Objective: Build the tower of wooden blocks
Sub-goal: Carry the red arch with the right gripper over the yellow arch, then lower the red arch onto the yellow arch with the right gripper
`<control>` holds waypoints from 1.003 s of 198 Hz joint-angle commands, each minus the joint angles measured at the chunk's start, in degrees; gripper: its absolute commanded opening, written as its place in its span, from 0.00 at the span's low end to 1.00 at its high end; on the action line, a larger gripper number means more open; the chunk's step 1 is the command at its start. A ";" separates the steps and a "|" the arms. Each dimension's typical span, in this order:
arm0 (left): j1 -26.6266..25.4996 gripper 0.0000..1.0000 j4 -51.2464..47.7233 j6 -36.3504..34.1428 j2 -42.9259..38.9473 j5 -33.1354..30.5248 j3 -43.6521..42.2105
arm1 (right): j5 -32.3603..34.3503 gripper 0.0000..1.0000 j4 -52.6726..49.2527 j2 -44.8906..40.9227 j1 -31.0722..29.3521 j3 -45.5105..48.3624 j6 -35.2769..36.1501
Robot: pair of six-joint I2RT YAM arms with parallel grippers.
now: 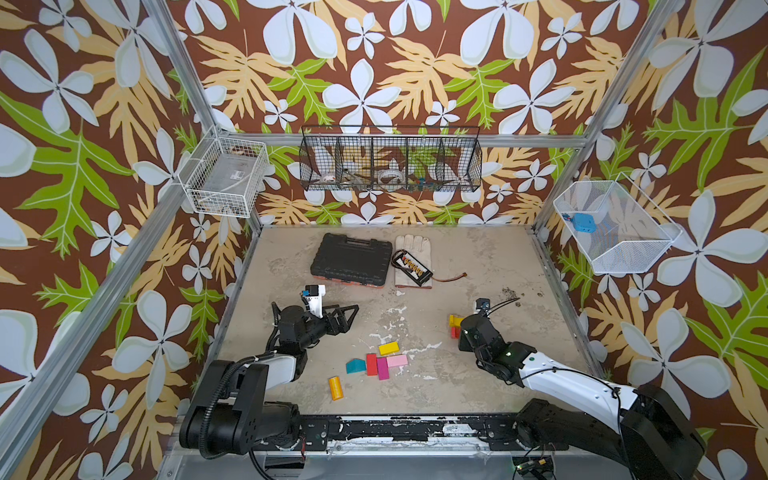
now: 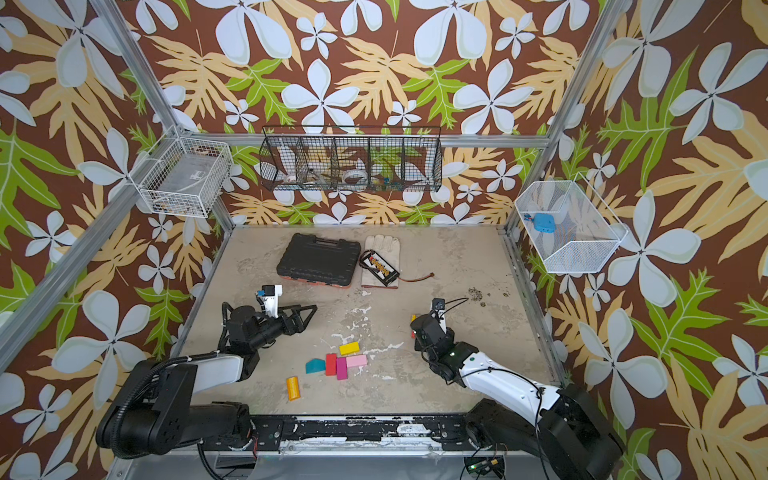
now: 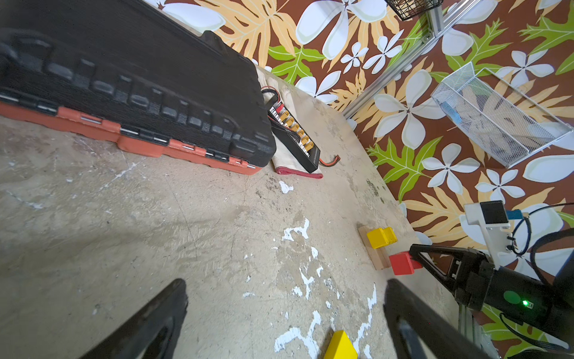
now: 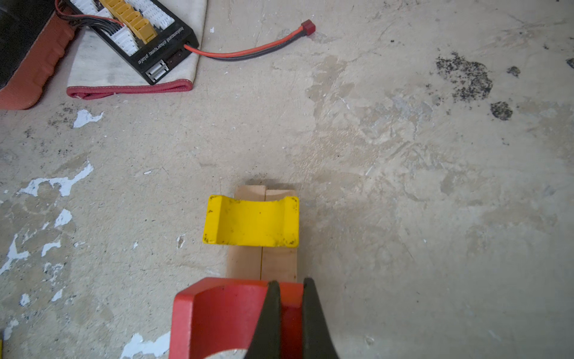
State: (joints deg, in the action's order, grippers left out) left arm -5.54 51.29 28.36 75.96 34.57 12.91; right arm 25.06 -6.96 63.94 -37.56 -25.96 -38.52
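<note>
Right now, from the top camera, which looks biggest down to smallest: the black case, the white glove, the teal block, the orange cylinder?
In a top view, largest first:
1. black case
2. white glove
3. teal block and orange cylinder, too alike in size to rank.

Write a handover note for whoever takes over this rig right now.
Left hand: open, empty, above the table.
Right hand: shut on a leg of the red arch block, at the end of two tan wood planks.
Done: yellow arch block sits on the planks.
To do: yellow rectangle, pink rectangle, magenta rectangle, red rectangle, teal wedge, orange cylinder, loose mid-table.
</note>
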 commanded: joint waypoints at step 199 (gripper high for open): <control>-0.08 1.00 2.33 -0.01 0.37 1.73 0.02 | -3.44 0.00 6.30 5.76 4.60 -0.57 1.52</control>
State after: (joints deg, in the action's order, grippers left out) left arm -5.54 51.72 28.38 76.18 35.35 12.91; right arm 21.41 -2.37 68.95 -33.01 -26.00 -37.23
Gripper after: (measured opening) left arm 0.997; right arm 0.067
